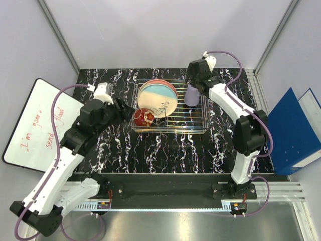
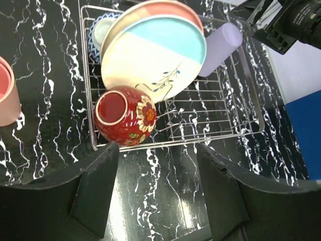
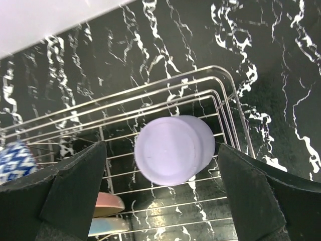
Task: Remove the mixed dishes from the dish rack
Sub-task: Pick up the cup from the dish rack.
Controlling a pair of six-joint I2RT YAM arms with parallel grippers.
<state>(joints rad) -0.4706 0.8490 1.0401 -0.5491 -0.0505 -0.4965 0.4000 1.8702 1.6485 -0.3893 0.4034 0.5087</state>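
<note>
Since the lavender cup [image 3: 175, 148] sits base-up at the right end of the dish rack [image 1: 200, 120], its long axis pointing almost straight at the right gripper [image 3: 161, 150] above it, we judge that arm nearer, wrist aimed down, 2 fingers spread wide, holding nothing.

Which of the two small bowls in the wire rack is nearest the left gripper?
The red floral bowl, on its side at the wire rack corner right before the left gripper; the blue-white patterned bowl sits farther back, behind the two-tone plates.
</note>
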